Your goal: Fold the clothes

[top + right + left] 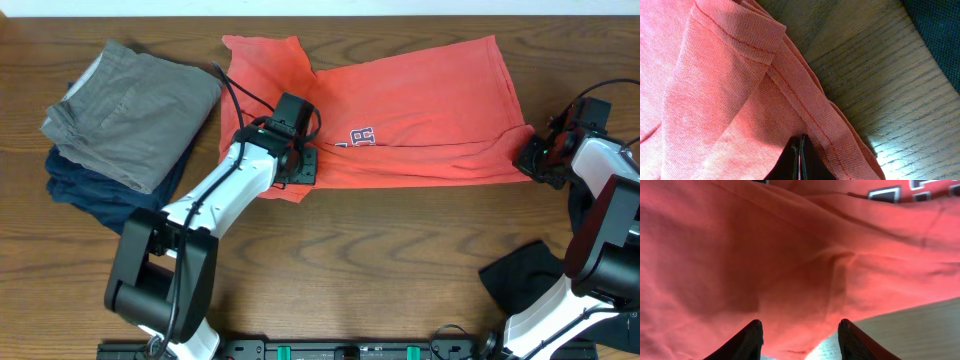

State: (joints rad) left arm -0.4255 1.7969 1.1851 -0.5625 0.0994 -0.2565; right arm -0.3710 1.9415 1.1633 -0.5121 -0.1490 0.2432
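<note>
Right hand [800,150] pinches T-shirt [420,110] hem at counter's right side w/ left hand [800,340] spread over its other side, so if you pull now, thin grip may slip & fold skews.

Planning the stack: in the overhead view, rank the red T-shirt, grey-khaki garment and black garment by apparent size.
1. red T-shirt
2. grey-khaki garment
3. black garment, though the right arm hides part of it

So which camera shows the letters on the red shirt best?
The overhead view: the letters show mid-chest on the red shirt, small but together. The left wrist view catches only cut-off bits at its top edge. The right wrist view shows just red cloth and seams.
</note>
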